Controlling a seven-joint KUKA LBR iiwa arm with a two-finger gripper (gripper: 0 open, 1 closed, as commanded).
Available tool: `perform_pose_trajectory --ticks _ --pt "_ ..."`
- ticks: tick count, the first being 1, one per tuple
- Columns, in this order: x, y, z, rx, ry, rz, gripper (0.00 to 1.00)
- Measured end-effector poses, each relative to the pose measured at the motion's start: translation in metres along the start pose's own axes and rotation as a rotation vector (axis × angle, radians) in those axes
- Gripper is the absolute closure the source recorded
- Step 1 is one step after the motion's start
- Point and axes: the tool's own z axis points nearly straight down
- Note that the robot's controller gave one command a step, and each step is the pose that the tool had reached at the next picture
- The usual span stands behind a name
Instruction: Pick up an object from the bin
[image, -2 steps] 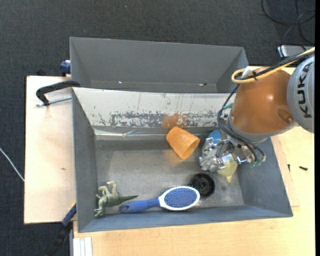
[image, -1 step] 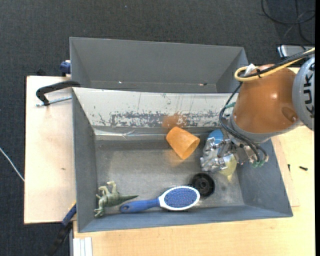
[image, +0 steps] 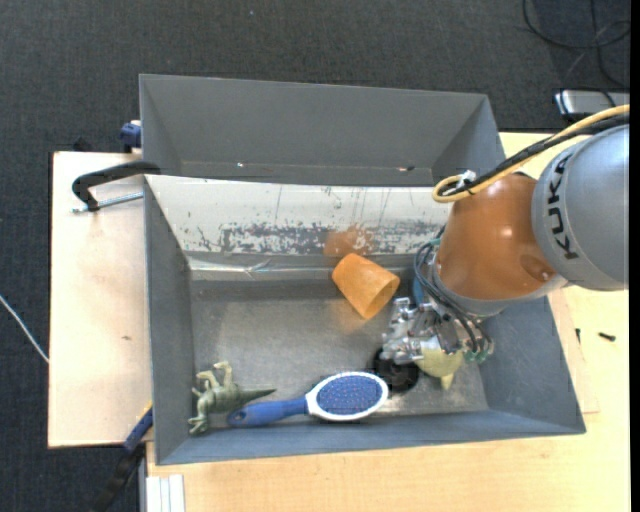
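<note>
My gripper hangs low in the bin's right front part, under the orange cover. Right below its metal fingers lies a small black round thing. A pale yellowish object sits just to the right of the fingers, touching or very near them. An orange cup lies tilted on its side just behind and left of the gripper, by the back wall. A blue-and-white hairbrush lies along the front wall, its oval head close to the black thing.
A green toy dinosaur stands in the front left corner, by the brush's blue handle. The arm and its orange cover overhang the bin's right side.
</note>
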Motion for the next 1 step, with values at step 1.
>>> perform_pose_trajectory --ticks 1 --pt "0.0133 -0.0251 -0.2675 0.002 -0.003 0.045 1.0"
